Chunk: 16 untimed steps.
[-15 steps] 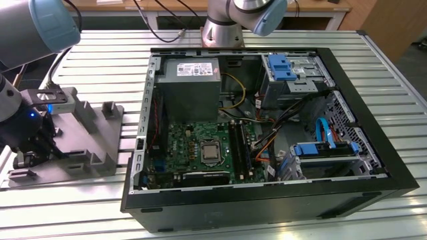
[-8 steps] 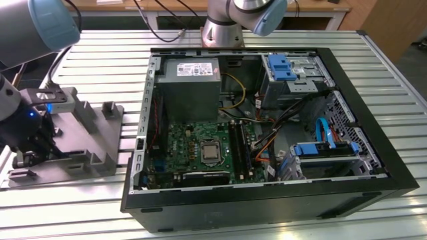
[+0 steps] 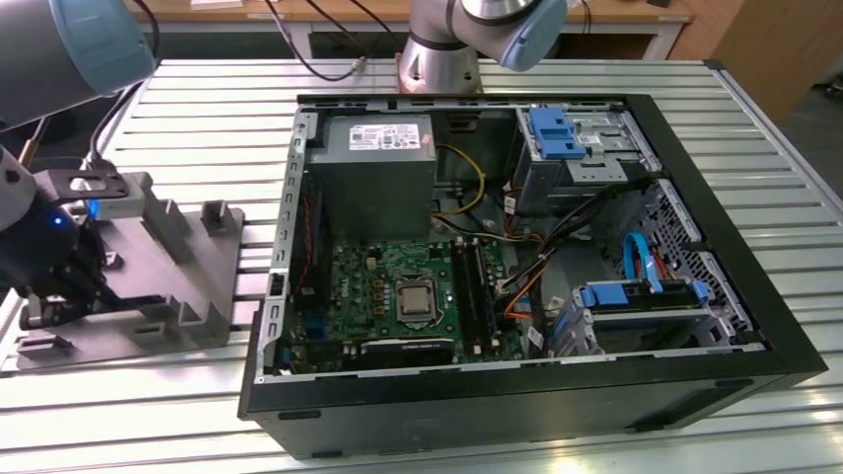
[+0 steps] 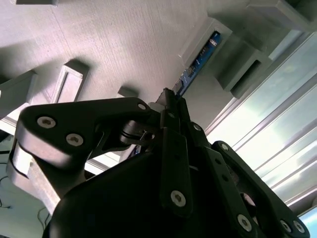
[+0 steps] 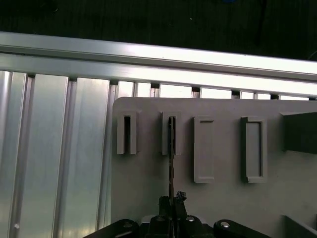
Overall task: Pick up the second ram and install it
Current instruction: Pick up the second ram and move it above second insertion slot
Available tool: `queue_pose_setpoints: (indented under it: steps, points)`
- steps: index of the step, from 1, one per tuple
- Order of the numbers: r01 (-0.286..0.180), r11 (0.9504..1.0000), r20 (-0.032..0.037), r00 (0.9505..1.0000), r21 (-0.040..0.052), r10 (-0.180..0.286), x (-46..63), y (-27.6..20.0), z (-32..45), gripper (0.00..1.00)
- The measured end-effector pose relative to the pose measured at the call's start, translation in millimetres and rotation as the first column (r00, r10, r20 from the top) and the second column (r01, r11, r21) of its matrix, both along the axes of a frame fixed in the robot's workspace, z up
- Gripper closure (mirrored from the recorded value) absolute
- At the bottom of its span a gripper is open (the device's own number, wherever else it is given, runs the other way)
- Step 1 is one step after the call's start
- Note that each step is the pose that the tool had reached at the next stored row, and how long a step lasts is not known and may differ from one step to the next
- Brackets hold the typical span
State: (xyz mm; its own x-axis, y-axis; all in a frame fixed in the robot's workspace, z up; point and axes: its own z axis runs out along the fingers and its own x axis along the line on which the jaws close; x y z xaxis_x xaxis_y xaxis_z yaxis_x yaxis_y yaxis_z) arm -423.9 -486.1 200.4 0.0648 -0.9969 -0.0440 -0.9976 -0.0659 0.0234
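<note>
Black two-finger claw [image 5: 172,201] pinched tight on the 2nd RAM, a long thin blue memory stick [image 5: 171,158] seen edge-on, over the grey moulded fixture tray [image 5: 143,178].
Stick's far end sits in the slot of 1 of 4 upright grey slotted blocks [image 5: 204,148] on the tray; 1 stick seen. Ext. view: 1 open black PC case [image 3: 527,405] w/ green motherboard [image 3: 382,286], just beside tray.
</note>
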Motion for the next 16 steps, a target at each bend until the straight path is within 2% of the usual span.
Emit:
queue_pose_setpoints:
  steps: [16]
  points:
    - [0.000, 1.0000, 0.0001, 1.0000, 0.0000, 0.000, 0.0, 0.0, 15.7, 0.86]
